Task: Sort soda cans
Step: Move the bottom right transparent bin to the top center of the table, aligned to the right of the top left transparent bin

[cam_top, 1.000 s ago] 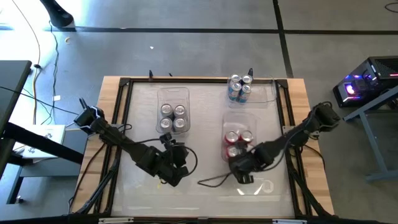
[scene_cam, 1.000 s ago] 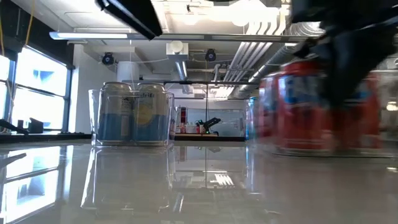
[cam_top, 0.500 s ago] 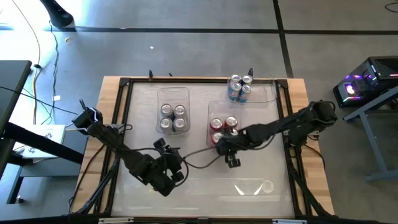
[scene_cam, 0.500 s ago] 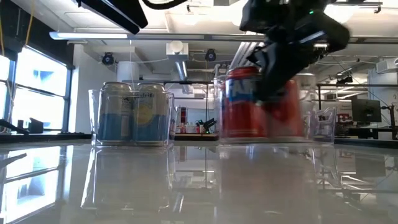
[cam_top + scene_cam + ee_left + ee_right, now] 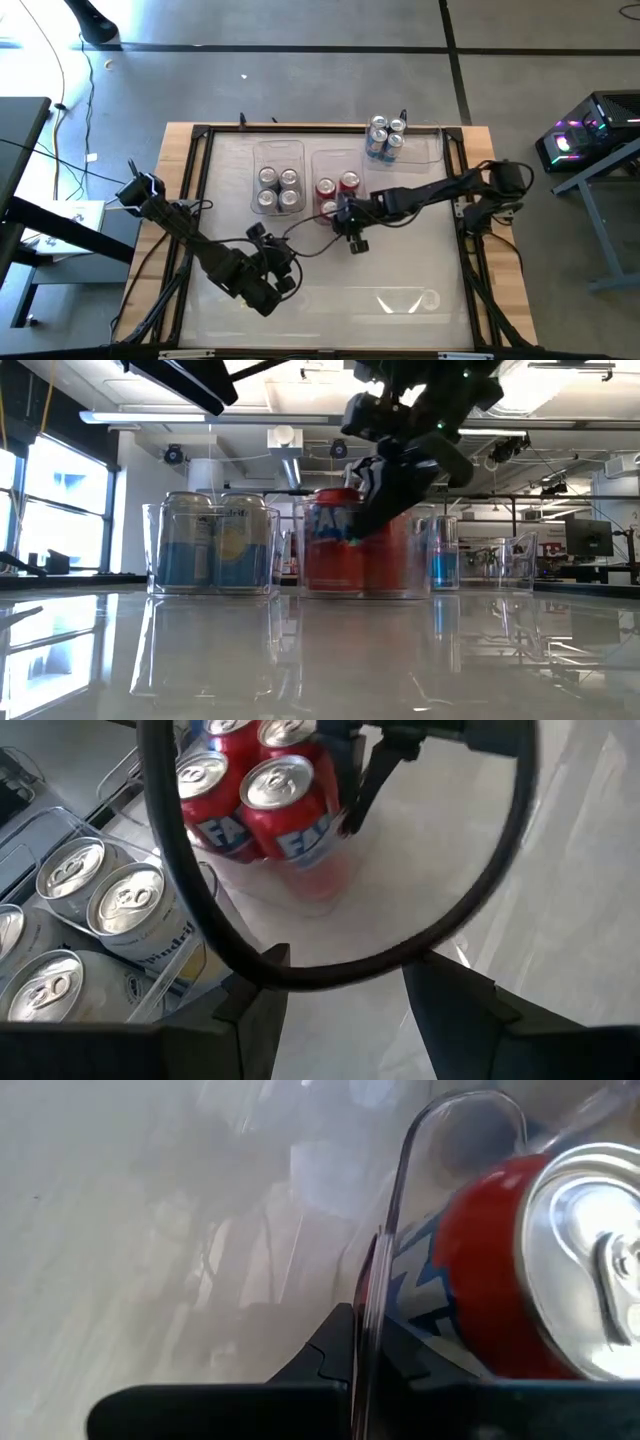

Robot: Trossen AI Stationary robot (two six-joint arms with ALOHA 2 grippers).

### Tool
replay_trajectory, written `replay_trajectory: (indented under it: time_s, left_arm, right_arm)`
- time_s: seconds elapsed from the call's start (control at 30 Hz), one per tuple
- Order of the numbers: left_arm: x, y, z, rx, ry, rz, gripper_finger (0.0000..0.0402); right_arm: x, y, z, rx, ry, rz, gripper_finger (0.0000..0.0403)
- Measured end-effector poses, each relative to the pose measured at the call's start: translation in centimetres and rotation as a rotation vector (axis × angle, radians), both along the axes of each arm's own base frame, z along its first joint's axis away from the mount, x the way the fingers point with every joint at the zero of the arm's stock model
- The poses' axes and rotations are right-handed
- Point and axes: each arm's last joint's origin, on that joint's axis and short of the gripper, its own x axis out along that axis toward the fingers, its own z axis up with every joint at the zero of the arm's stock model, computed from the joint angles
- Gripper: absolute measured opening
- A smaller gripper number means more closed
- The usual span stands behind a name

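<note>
Several red soda cans (image 5: 337, 190) stand in a clear bin (image 5: 400, 1200) at the table's middle, close beside the bin of silver-grey cans (image 5: 278, 185). Blue cans (image 5: 385, 140) stand in a third bin at the far right. My right gripper (image 5: 345, 213) is shut on the red cans' bin at its near side. My left gripper (image 5: 345, 1020) hangs open over the near left, pointing at the red cans (image 5: 265, 795), nothing between its fingers. My right gripper pinches the upper rim of the red cans' bin at its near wall (image 5: 366, 1315), one finger (image 5: 410, 1365) inside the bin next to a red can (image 5: 520, 1270), the other outside. The fingers slant down from the table's right. The bin stands upright on the table.
A black cable (image 5: 200, 910) loops in front of my left gripper. A clear plastic piece (image 5: 410, 300) lies near the front right. A raised dark frame (image 5: 200, 160) runs round the table top. Bare table lies at the near middle.
My right gripper has gone toward the table's left and far edges, dragging the bin of red cans along the table from the near right to beside the silver-grey cans' bin; the cans stay upright. My left gripper has drawn back a little toward the near edge.
</note>
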Motion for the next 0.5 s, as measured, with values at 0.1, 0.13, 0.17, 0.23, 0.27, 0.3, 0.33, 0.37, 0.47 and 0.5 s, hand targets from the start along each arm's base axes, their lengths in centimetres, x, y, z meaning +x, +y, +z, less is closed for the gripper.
replay_trajectory:
  time_s: [0.1, 0.13, 0.17, 0.23, 0.27, 0.3, 0.33, 0.37, 0.47, 0.5]
  left_arm:
    - [0.0, 0.0, 0.0, -0.005, -0.004, 0.006, 0.019]
    - [0.0, 0.0, 0.0, -0.006, -0.004, 0.006, 0.019]
    - [0.0, 0.0, 0.0, -0.008, -0.006, 0.006, 0.019]
    - [0.0, 0.0, 0.0, -0.012, -0.008, 0.008, 0.019]
    - [0.0, 0.0, 0.0, -0.015, -0.009, 0.009, 0.019]
    - [0.0, 0.0, 0.0, -0.016, -0.01, 0.009, 0.019]
    - [0.1, 0.0, 0.0, -0.017, -0.011, 0.009, 0.019]
    - [0.1, 0.0, 0.0, -0.017, -0.012, 0.01, 0.019]
    - [0.1, 0.0, 0.0, -0.018, -0.011, 0.009, 0.019]
    - [0.1, 0.0, 0.0, -0.019, -0.01, 0.009, 0.019]
  right_arm:
    - [0.4, -0.5, -0.3, -0.006, -0.013, -0.002, 0.0]
    - [0.4, -0.7, -0.3, -0.005, -0.019, -0.002, 0.0]
    - [0.5, -0.9, -0.3, -0.002, -0.023, -0.002, 0.0]
    - [0.6, -1.3, -0.2, 0.003, -0.036, -0.007, 0.0]
    - [0.7, -1.6, -0.2, 0.0, -0.042, -0.007, 0.0]
    - [0.8, -1.8, -0.2, -0.005, -0.046, -0.005, 0.0]
    - [0.8, -2.1, -0.2, -0.013, -0.05, -0.003, 0.0]
    - [0.8, -2.3, -0.2, -0.022, -0.053, 0.002, 0.0]
    - [1.0, -2.9, -0.2, -0.038, -0.064, 0.004, 0.0]
    - [1.0, -3.1, -0.2, -0.04, -0.068, 0.003, 0.0]
